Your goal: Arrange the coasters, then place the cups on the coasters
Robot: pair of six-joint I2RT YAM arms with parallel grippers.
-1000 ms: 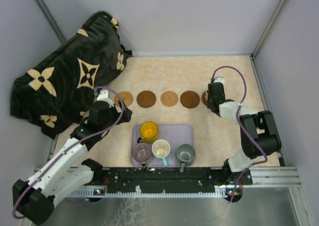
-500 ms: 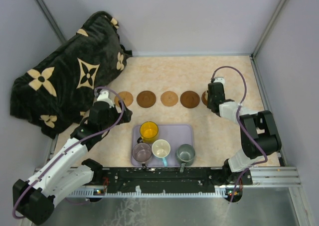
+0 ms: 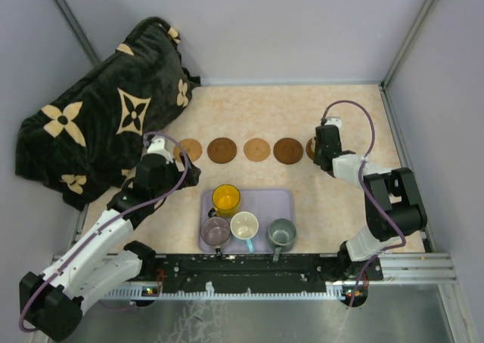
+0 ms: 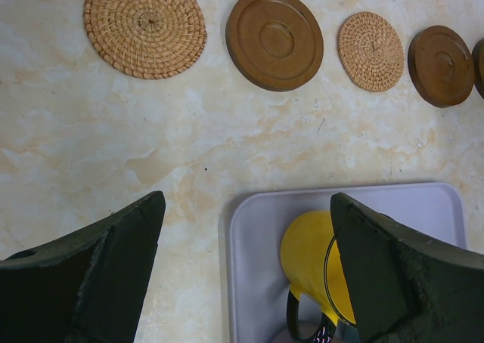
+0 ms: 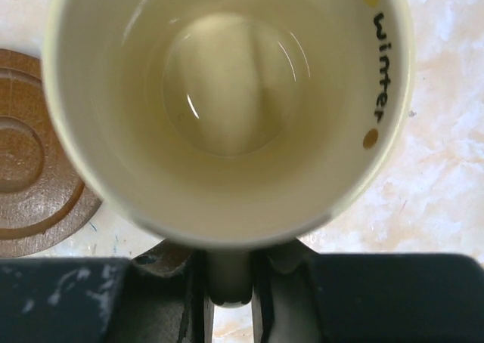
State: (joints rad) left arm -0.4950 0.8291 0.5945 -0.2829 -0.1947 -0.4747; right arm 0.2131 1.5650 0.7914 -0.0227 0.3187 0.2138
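Coasters (image 3: 221, 149) lie in a row of five across the tabletop (image 3: 333, 109), woven and dark wooden discs alternating until the last two, both dark, so the arranging step looks finished. The right fingers (image 5: 98, 294) are pinching the handle of the cream cup (image 5: 227, 94), which sits upright directly ahead of them at the row's far right end. A dark coaster (image 5: 23, 169) shows just to the left of those fingers. Whether the cup already rests on the last disc or hangs just above it cannot be told, since the cup hides what is beneath it.

Nothing has shifted over the last second: both arms hold their poses, which suggests a pause before the cup is released.

The left fingers (image 4: 106, 267) are spread wide and carry nothing. The yellow cup (image 4: 314, 271) stands on the lavender tray (image 3: 283, 199) between and just below them, likely the next pick. Three more cups wait in front of it.
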